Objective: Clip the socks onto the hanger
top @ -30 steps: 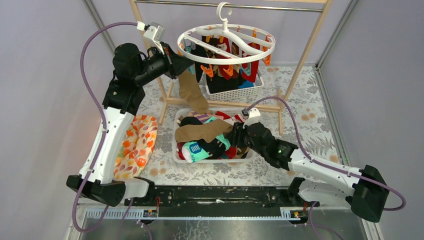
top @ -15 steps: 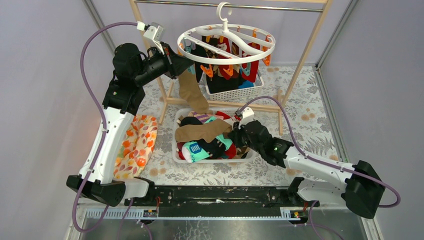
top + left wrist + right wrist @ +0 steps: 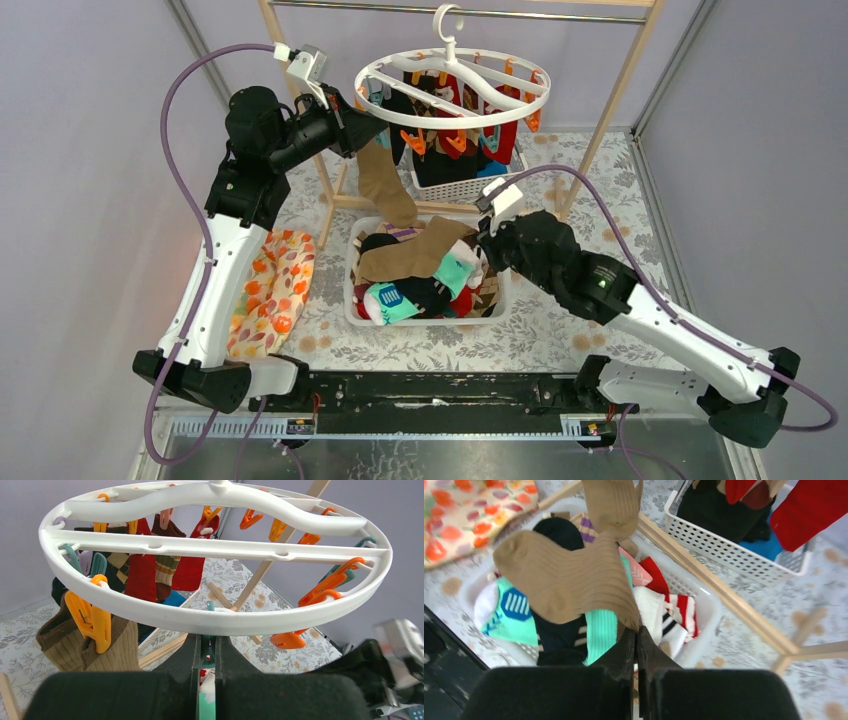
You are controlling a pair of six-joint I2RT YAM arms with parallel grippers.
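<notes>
**Floral table: right jaws clamp tan sock**

Floral cloth covers the table (image 3: 600, 250), where a white basket (image 3: 349, 290) holds loose socks (image 3: 425, 296) below the hanger (image 3: 452, 118) hooked on a rail (image 3: 560, 14).

The tan sock (image 3: 412, 256) lies across the top of the pile. Its long axis runs from near-left to far-right, and the far-right end is raised off the pile. The right gripper (image 3: 483, 238) has that end, and the wrist view shows its jaws pressed together on the sock's edge (image 3: 634, 622). The rest of the sock fans out away from them over a mint sock (image 3: 514, 607) and a black one (image 3: 555, 530).

The left gripper (image 3: 372, 128) is up at the near-left rim of the hanger, which hangs level. Its jaws are almost together on a teal clip (image 3: 210, 606) under the rim. Beside it a second tan sock (image 3: 386, 186) hangs straight down from an orange clip (image 3: 92, 621), its foot reaching the basket.

A second ago the right jaws were half apart, low at the basket's right side, and the tan sock lay flatter. Now they are shut, the arm has lifted and swung toward the rail, and the sock's right end has come up with it. The left arm has not moved.
</notes>
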